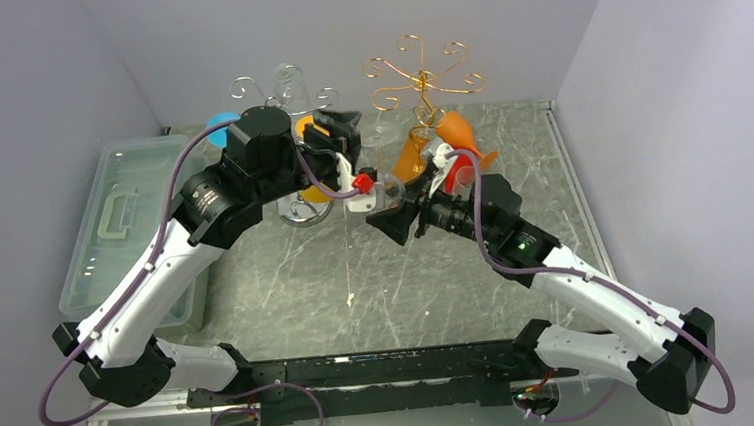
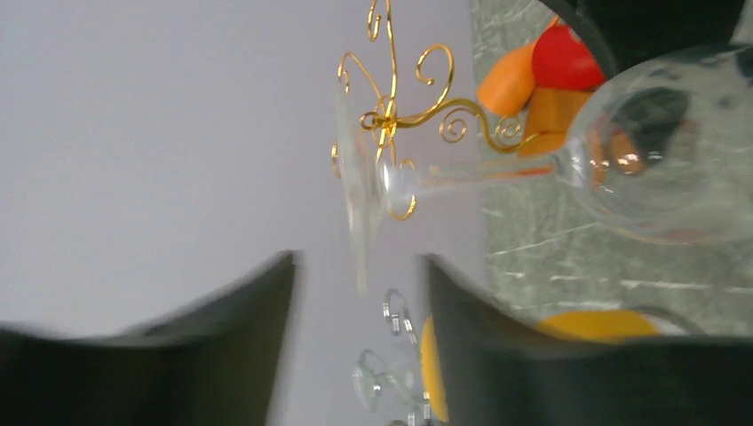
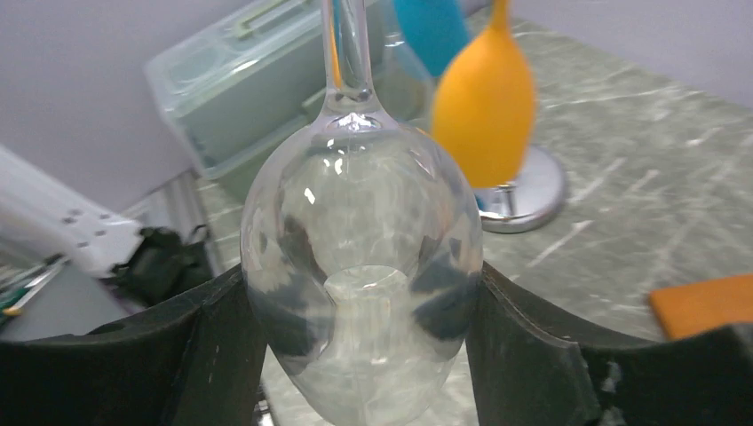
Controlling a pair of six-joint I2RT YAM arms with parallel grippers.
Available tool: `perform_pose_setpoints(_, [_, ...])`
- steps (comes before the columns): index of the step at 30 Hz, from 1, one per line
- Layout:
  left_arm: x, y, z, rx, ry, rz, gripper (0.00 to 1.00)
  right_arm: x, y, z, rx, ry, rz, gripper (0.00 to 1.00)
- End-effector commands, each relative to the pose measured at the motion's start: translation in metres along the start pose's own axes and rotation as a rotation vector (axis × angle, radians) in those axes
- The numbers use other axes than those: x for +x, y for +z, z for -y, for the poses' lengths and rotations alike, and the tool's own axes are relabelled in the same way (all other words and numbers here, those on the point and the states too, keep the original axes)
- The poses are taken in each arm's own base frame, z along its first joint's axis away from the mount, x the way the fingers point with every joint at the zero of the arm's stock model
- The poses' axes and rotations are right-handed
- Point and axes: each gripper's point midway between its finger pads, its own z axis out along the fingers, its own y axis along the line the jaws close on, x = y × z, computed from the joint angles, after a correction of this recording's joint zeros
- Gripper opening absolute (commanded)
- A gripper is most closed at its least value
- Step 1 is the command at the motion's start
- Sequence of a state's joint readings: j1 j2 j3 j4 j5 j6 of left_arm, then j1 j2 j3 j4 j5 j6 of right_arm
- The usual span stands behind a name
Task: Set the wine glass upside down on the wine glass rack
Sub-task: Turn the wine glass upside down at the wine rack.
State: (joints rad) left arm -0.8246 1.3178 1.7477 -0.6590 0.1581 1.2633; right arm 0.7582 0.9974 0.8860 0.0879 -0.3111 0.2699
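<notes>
Wine glass bowl pinched in right jaws; left jaws spread, foot rim clear.

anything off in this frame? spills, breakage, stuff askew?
Nothing spilled or broken. One oddity: the clear wine glass is upside down in mid-air over the table. The right gripper has its jaws pressed on the bowl, while the foot sits loose between the open jaws of the left gripper.

Marbled table: lidded bin left, silver rack, gold rack rear.
</notes>
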Motion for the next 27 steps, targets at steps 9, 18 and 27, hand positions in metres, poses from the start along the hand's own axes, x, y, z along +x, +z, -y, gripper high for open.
perform_pose_setpoints(9, [-0.012, -0.021, -0.024, -0.1, -0.227, -0.006, 0.99, -0.034, -0.052, 0.094, 0.4, -0.201, 0.264, 0.56])
perform_pose_setpoints(18, [0.003, -0.018, -0.016, -0.069, -0.378, -0.109, 0.99, -0.032, -0.08, 0.155, 0.56, -0.224, 0.22, 0.57])
perform_pose_setpoints(27, [0.01, -0.023, -0.011, -0.052, -0.4, -0.161, 1.0, -0.034, -0.079, 0.195, 0.629, -0.248, 0.181, 0.57])
